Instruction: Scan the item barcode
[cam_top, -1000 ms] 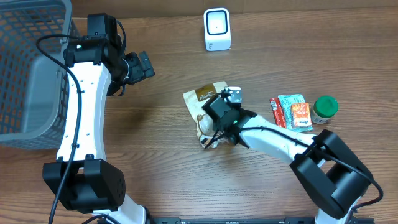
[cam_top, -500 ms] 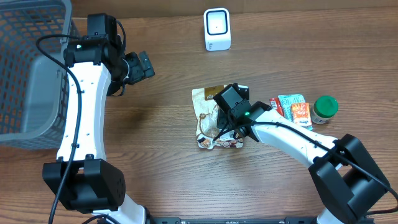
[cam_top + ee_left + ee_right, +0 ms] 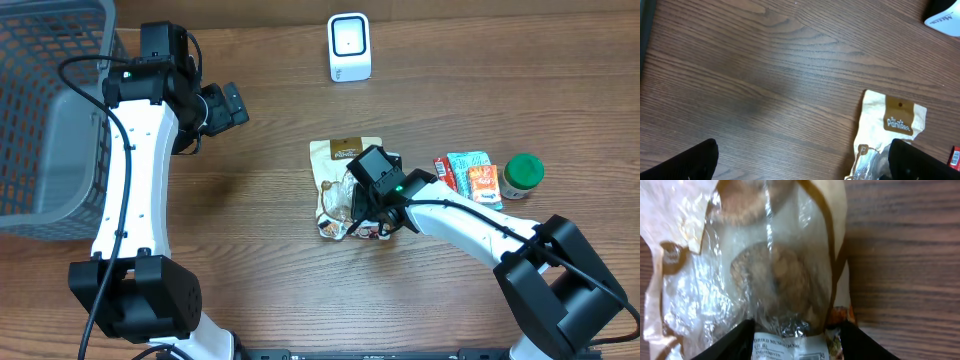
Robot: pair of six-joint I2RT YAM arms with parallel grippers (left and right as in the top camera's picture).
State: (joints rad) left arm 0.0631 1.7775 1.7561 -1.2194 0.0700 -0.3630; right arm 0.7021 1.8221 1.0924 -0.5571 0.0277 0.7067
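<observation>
While the clear-fronted bag [image 3: 328, 190] is lying flat on the wooden table [image 3: 250, 250], we are seeing the right pincer [image 3: 790, 342] hanging directly over its lower half. Its two black fingers [image 3: 725, 342] are standing apart on either side of the bag's white label. We cannot tell whether they are pinching the crinkled plastic or only straddling it. The bag's tan top is sticking out past the pincer. Beyond the pincer, toward the far edge of the table, a white scanner [image 3: 349, 47] is standing well apart from the bag. Just to the pincer's right, a few small packets [image 3: 468, 178] and a green-lidded jar [image 3: 522, 175] are sitting in a row. Far off to its left, the left pincer [image 3: 805, 160] is hovering over bare wood with its fingers spread wide and gripping nothing. A grey basket [image 3: 50, 120] is sitting farther left of that.
</observation>
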